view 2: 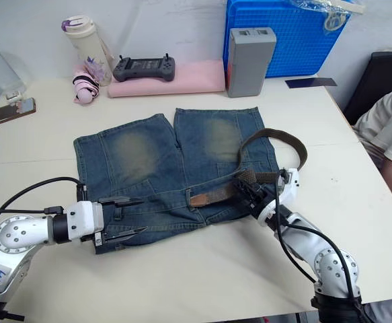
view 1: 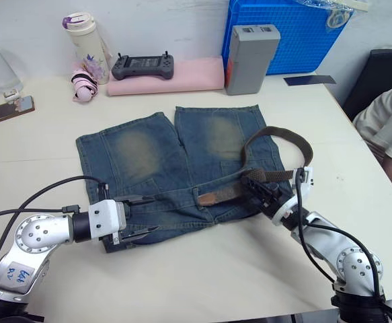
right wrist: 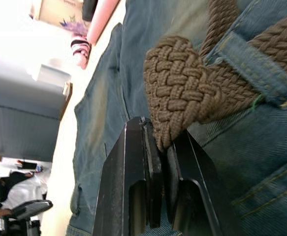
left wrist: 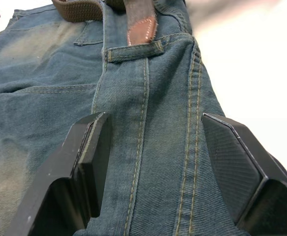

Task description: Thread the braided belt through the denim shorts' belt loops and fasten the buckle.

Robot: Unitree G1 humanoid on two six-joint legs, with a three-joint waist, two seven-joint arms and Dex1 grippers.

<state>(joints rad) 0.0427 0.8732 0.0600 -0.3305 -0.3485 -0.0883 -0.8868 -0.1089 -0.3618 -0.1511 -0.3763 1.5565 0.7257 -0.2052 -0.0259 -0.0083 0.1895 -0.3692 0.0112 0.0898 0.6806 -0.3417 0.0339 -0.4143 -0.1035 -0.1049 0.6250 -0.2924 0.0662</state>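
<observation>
The denim shorts [view 1: 162, 155] lie flat on the white table [view 1: 202, 282], waistband toward me. The braided belt [view 1: 280, 134] loops over the shorts' right side. Its tan end [view 1: 216, 197] rests on the waistband, right at a belt loop [left wrist: 133, 50]. My right gripper [view 1: 249, 182] is shut on a folded stretch of belt [right wrist: 177, 93] beside another belt loop [right wrist: 254, 66]. My left gripper [view 1: 157, 213] is open, its fingers [left wrist: 91, 147] straddling the waistband at the shorts' left part. I cannot make out the buckle.
Along the table's far side stand a pink pad [view 1: 182, 75] with a grey controller [view 1: 144, 65], a bottle [view 1: 87, 44], a grey box [view 1: 251, 57] and a blue crate [view 1: 296, 33]. A phone [view 1: 6, 111] lies far left. A person's sleeve [view 1: 387, 128] shows at the right edge.
</observation>
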